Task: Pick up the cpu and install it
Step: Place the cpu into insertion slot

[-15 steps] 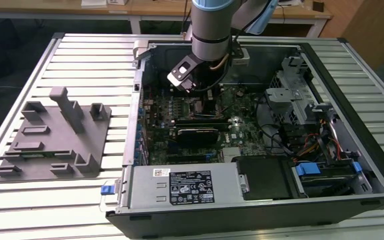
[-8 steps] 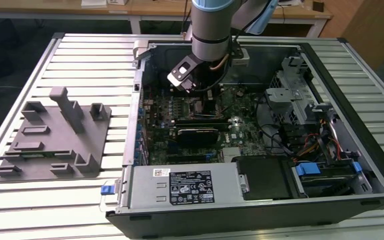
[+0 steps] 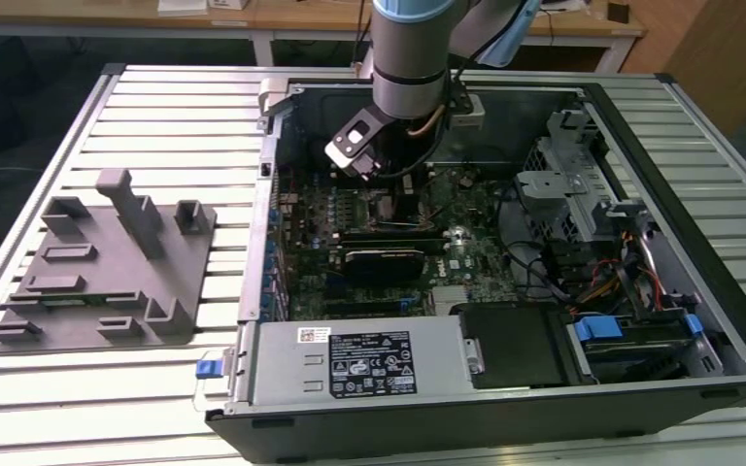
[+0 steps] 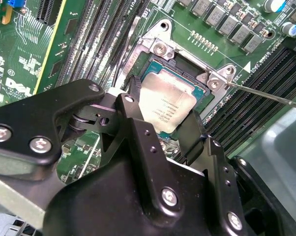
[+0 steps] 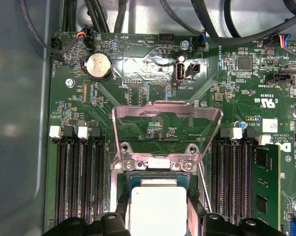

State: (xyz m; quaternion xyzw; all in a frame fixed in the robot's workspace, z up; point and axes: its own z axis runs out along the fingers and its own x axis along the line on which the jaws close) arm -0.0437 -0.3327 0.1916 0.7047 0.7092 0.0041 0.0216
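The cpu (image 4: 168, 104) (image 5: 158, 204), a silvery square chip with a pale rim, lies level in or just over the black socket (image 4: 186, 63) (image 5: 122, 183) on the green motherboard. My gripper (image 4: 162, 112) (image 5: 159, 219) is shut on it, one black finger against each of two opposite edges. Whether the chip is fully seated I cannot tell. The socket's metal load plate (image 5: 167, 122) stands swung open behind it, and the thin lever (image 4: 268, 96) sticks out to one side. In the exterior view the gripper (image 3: 370, 167) hangs low over the motherboard inside the open computer case (image 3: 632, 126).
Memory slots (image 5: 76, 182) (image 5: 231, 177) flank the socket on both sides. A coin cell (image 5: 99, 66) and cables (image 5: 212, 29) lie beyond it. A grey plastic tray with upright posts (image 3: 101, 272) sits on the slatted table at the exterior view's left. Drive bays (image 3: 581, 194) fill the case's right side.
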